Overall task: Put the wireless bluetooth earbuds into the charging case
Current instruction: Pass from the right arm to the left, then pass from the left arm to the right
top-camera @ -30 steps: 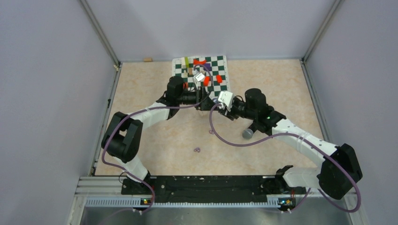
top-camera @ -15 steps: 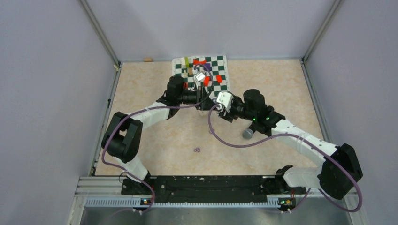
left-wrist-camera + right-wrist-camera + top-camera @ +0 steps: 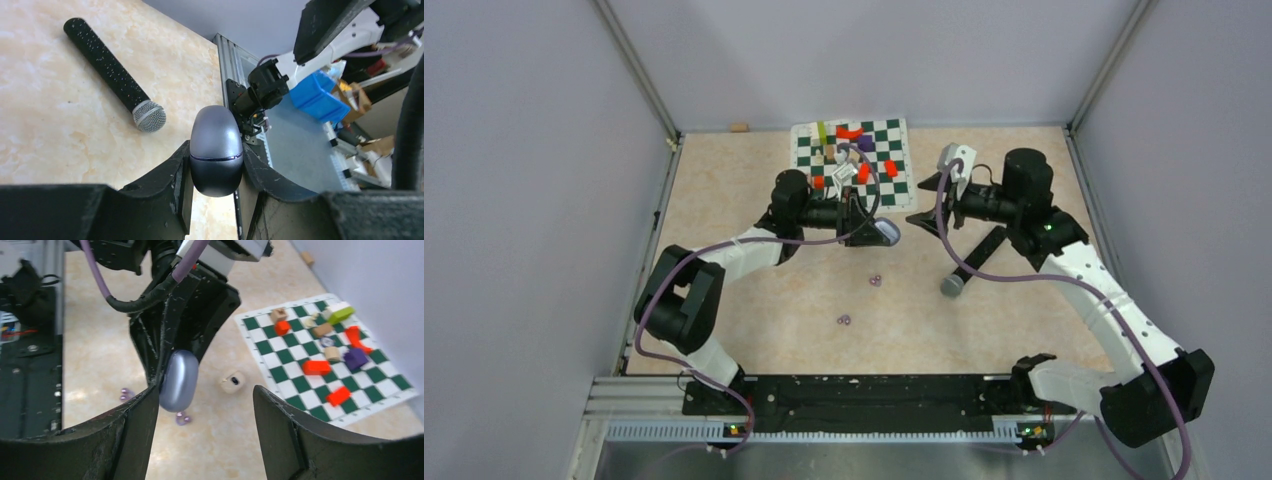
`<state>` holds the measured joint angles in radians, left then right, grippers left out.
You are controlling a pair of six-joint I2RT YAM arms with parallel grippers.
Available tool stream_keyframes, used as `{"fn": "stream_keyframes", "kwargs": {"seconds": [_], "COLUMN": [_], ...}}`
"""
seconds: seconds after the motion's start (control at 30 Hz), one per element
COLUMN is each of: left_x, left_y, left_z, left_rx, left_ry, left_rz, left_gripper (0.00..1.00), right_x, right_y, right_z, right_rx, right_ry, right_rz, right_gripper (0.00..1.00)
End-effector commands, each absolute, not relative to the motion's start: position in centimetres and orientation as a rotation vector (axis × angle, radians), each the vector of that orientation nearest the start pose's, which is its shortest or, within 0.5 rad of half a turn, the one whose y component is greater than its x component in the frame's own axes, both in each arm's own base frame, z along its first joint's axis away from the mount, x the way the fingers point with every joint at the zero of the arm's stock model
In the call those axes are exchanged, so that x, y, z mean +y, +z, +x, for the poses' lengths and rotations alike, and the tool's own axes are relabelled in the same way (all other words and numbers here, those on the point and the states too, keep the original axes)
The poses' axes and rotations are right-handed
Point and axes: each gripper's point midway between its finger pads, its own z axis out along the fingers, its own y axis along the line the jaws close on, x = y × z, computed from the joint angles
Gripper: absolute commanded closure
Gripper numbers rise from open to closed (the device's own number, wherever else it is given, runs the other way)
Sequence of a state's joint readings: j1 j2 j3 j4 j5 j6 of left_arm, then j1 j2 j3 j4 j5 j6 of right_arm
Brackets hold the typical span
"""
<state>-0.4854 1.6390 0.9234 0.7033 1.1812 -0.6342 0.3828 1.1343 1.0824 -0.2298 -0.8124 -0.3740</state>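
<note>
The charging case (image 3: 886, 232) is a grey-lilac oval with its lid closed. My left gripper (image 3: 871, 230) is shut on it above the table. In the left wrist view the case (image 3: 216, 150) sits squeezed between both fingers of the left gripper (image 3: 216, 172). Two purple earbuds lie on the table, one (image 3: 875, 280) just below the case and one (image 3: 844, 320) nearer the arm bases. My right gripper (image 3: 927, 218) stands open to the right of the case, apart from it. From the right wrist, the gripper (image 3: 205, 390) is empty, with the case (image 3: 178, 380) and the earbuds (image 3: 182, 418) (image 3: 125, 395) ahead.
A black microphone (image 3: 969, 262) lies on the table under the right arm, also seen from the left wrist (image 3: 112, 75). A green chessboard (image 3: 896, 185) with red, purple and wooden pieces lies at the back. A cream bead (image 3: 233, 381) rests near it.
The left gripper has closed on the case. The right gripper has let go, opened wider and drawn back to the right and away from the case.
</note>
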Motion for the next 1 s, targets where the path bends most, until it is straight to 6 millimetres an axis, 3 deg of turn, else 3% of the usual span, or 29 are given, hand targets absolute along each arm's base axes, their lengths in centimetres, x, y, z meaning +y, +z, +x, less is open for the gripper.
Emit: {"fn": "stream_keyframes", "kwargs": {"seconds": [0.0, 0.3, 0.57, 0.83, 0.97], "left_x": [-32.5, -32.1, -32.8, -33.3, -33.3], "left_y": [25.1, 25.0, 24.5, 23.5, 23.6], "left_z": [23.1, 21.4, 21.2, 20.3, 20.1], "left_rx": [1.34, 1.117, 1.146, 1.155, 1.147], "left_ry": [-1.605, -1.493, -1.515, -1.55, -1.552], "left_rz": [1.156, 1.228, 1.209, 1.254, 1.263], "left_gripper": [1.0, 0.97, 0.97, 0.97, 0.97], "right_x": [25.1, 25.5, 27.9, 28.4, 28.3], "right_y": [29.8, 26.4, 24.5, 24.6, 24.4], "right_z": [23.8, 22.7, 21.1, 21.1, 21.1], "right_rx": [1.392, 1.404, 1.371, 1.383, 1.391], "right_ry": [1.033, 1.122, 1.101, 1.133, 1.129], "right_rz": [-1.216, -1.241, -1.349, -1.343, -1.343], "right_gripper": [0.33, 0.4, 0.42, 0.57, 0.69]}}
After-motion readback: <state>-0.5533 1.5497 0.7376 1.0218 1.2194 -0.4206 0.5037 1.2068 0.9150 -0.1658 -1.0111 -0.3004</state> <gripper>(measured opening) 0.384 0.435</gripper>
